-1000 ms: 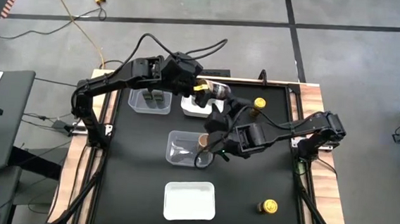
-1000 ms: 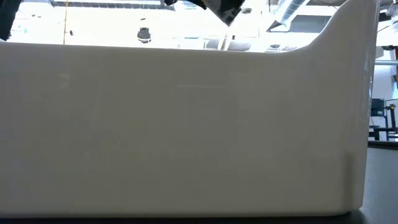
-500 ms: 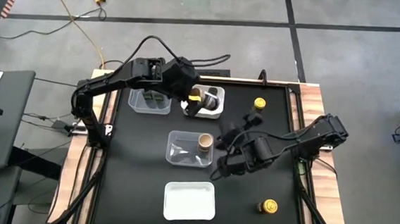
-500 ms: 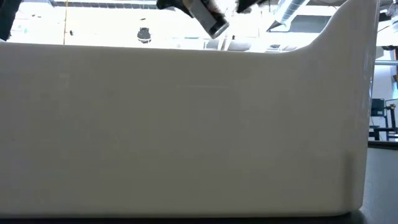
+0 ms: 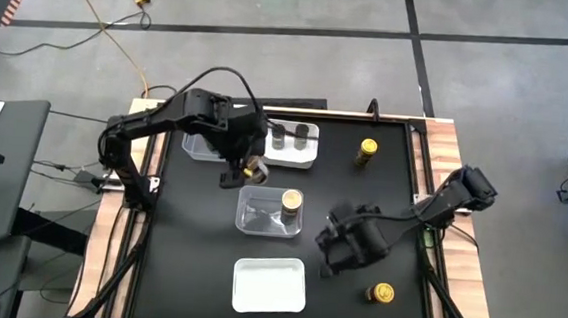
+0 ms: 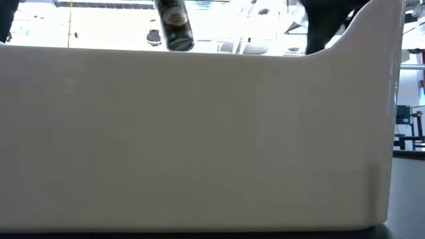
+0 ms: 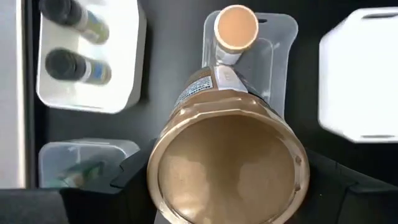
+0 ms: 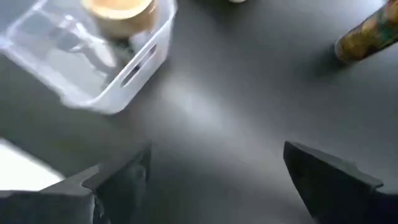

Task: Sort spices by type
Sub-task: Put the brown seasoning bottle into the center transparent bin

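Observation:
My left gripper (image 5: 247, 168) is shut on a tan-lidded spice jar (image 7: 227, 165) and hangs above the far left corner of the clear middle tray (image 5: 260, 217). Another tan-lidded jar (image 5: 291, 202) stands in that tray. Two dark-lidded jars (image 5: 290, 133) stand in the far white tray (image 5: 309, 159). One yellow-lidded jar (image 5: 367, 150) stands at the far right and another (image 5: 382, 293) at the near right. My right gripper (image 5: 333, 255) hangs open over bare table (image 8: 211, 112) between the middle tray and the near yellow jar. My left gripper pinches the tan-lidded jar between its two fingers (image 7: 134, 177) at the lid end (image 7: 186, 124); the wide lid hides the place of contact. The fingers come from above, pointing steeply down. The jar hangs nearly upright below them (image 6: 174, 26), lifted clear.
A clear tray (image 5: 197, 145) with green-lidded jars stands at the far left. A white tray (image 5: 268, 283) lies near the front edge, and its wall (image 6: 199, 133) blocks nearly the whole low view. Bare black table lies at the left and between the trays.
My left gripper has carried the tan-lidded jar from above the far white tray toward the near side and down to the middle tray's far left corner; the jar has swung from lying level to hanging upright. My right gripper has gone from the middle tray toward the near right, sinking and rolling.

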### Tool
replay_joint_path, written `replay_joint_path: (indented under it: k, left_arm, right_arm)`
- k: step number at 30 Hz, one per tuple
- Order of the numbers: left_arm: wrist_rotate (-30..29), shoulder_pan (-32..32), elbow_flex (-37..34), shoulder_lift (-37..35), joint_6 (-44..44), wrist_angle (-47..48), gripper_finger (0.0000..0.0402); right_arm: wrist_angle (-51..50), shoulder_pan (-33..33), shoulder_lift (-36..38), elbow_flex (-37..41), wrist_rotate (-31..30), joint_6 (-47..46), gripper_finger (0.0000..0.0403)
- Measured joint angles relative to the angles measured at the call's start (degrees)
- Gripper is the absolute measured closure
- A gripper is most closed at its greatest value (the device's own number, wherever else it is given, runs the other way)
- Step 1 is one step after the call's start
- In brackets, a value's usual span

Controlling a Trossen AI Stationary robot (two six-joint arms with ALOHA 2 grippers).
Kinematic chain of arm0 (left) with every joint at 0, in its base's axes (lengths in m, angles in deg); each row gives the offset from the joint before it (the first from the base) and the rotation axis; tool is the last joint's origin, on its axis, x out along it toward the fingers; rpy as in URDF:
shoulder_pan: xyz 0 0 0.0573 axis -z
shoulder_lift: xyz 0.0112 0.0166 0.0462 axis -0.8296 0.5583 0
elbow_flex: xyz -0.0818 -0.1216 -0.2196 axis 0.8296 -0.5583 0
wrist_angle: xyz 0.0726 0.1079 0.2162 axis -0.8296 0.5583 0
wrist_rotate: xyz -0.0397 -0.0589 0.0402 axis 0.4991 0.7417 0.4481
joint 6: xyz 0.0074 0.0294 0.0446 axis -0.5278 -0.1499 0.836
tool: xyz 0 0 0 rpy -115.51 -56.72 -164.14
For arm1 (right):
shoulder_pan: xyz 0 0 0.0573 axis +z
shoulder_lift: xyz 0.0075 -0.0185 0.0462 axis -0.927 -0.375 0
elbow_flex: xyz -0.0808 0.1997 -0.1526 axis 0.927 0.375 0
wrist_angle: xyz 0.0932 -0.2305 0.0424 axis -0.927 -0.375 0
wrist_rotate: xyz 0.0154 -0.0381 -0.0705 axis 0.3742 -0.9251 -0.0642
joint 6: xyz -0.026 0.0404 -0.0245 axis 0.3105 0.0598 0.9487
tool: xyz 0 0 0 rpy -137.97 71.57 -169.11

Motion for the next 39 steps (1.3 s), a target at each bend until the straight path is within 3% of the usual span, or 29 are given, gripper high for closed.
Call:
replay_joint_path:
  k: [7,15,28,34,39]
  left_arm:
    - [0.5,7.2,-1.5,0.0,3.5,-1.1,0.0133]
    - [-3.9,12.4,-13.8,0.0,5.4,-9.0,0.0133]
    - [-3.1,11.0,-32.1,0.3,6.3,-23.1,0.0133]
    - [-2.8,9.0,-33.4,0.8,8.8,-25.4,0.0133]
    - [0.9,5.4,-33.5,1.7,9.6,-26.2,0.0133]
  right_arm:
    - [1.1,5.4,0.0,0.6,0.0,-8.1,0.001]
    - [1.0,7.7,0.0,0.6,-1.2,-10.2,0.001]
    - [1.0,6.9,0.0,0.6,-1.3,-10.2,0.001]
    - [1.5,5.8,0.0,0.6,-1.3,-10.2,0.001]
    - [1.6,4.7,0.0,0.6,-1.2,-10.2,0.001]
